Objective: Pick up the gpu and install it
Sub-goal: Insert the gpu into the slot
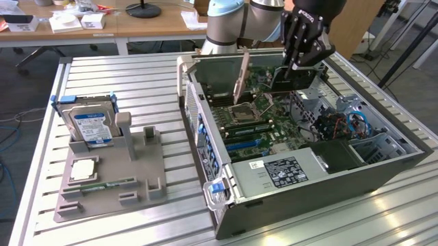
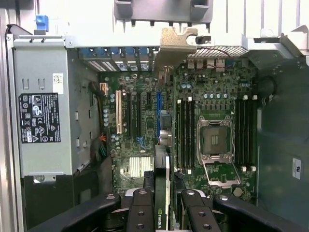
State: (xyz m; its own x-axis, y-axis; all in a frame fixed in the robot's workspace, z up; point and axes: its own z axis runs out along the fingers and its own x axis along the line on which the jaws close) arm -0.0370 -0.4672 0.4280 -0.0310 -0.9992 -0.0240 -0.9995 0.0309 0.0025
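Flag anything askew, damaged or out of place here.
Nothing looks damaged or spilled. Only the gpu is out of place: the gripper holds it edge-down above the motherboard, not seated in any slot.

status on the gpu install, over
Gripper shut on gpu, held edge-on over the motherboard inside the open case. Power supply one side, cpu socket the other. Nothing seen between it and the board.
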